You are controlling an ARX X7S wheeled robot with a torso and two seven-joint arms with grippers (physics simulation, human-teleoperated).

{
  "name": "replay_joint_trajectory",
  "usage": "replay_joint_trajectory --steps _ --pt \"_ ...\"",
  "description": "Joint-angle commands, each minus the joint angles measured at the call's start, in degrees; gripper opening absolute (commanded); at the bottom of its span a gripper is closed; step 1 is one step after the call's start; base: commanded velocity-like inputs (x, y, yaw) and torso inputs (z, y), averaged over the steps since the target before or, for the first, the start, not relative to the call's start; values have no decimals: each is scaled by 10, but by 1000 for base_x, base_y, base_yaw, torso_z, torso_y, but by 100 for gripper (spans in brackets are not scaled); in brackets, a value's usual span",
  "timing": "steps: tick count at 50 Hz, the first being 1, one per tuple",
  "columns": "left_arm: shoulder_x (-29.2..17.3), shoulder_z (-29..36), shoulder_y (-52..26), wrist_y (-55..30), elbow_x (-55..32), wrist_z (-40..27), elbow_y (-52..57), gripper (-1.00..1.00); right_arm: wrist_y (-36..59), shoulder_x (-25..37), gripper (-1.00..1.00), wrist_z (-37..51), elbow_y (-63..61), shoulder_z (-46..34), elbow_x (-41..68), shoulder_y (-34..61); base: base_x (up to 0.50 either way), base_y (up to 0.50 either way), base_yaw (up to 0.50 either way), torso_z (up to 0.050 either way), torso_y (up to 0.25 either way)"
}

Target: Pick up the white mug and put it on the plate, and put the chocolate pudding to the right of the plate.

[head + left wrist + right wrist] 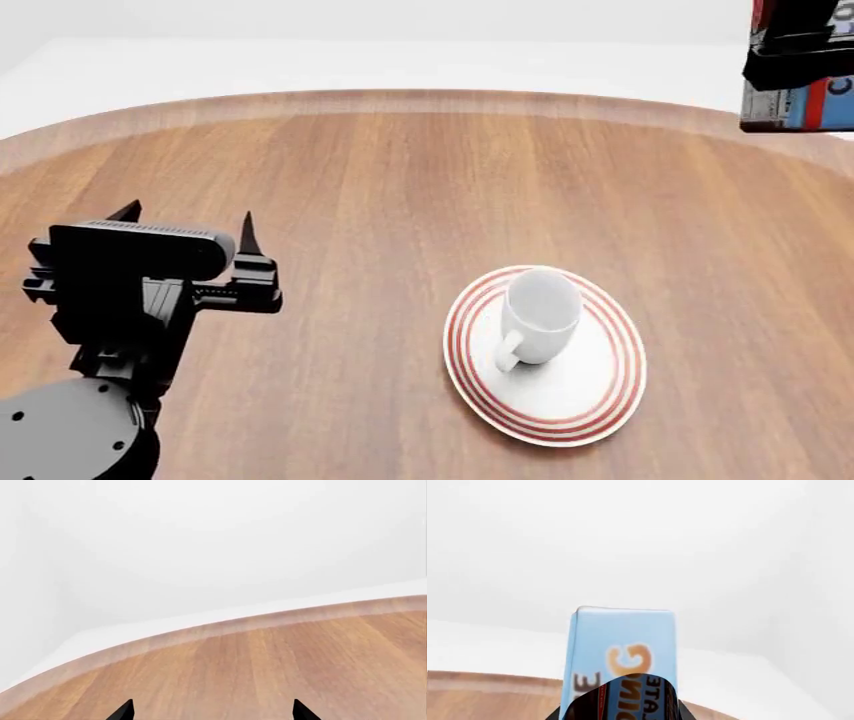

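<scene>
The white mug (541,315) stands upright on the plate (587,420), which has red rings round its rim, right of the table's centre; the mug's handle points toward me. High at the far right, my right gripper (798,60) is shut on the chocolate pudding (814,108), held in the air above the table's far right edge. In the right wrist view the light blue carton (622,650) fills the space between the jaws of that gripper (620,715). My left gripper (188,214) hovers open over the table's left side, with nothing between its fingertips (127,709).
The round wooden table (400,180) has a pale rim curving along the far side (200,630). White floor and walls lie beyond it. Bare wood shows to the right of the plate (747,330).
</scene>
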Motion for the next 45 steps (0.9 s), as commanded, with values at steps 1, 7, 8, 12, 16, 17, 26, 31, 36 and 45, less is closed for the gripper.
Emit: replay_joint_trajectory --steps 1,7,8,12,16,17,26,31,36,45 --pt "14 -15 -1 -13 5 13 2 100 114 -87 -100 -168 175 -39 -77 73 0 0 0 0 0" --pt "16 -15 2 -11 7 15 -1 100 159 -113 -100 -294 225 -95 -159 116 0 0 0 0 0" --pt "17 -14 2 -11 8 17 -4 100 169 -120 -100 -311 242 -105 -174 126 0 0 0 0 0" --pt "18 -15 0 -13 7 18 -5 100 178 -135 -100 -353 275 -125 -201 138 0 0 0 0 0" --pt "16 -15 4 -11 9 17 -2 100 172 -137 -100 -389 273 -137 -208 131 0 0 0 0 0" --pt "17 -15 6 -9 9 18 -5 100 168 -141 -100 -384 285 -135 -205 124 0 0 0 0 0" --pt "19 -15 8 -9 10 19 -9 100 145 -173 -100 -378 376 -114 -178 81 0 0 0 0 0" --pt "19 -15 9 -8 9 20 -9 100 140 -182 -100 -366 408 -102 -159 61 0 0 0 0 0" --pt "19 -15 13 -5 10 21 -12 100 129 -182 -100 -347 424 -90 -139 30 0 0 0 0 0" --pt "22 -15 16 -4 12 21 -13 100 124 -166 -100 -330 425 -71 -104 0 0 0 0 0 1"
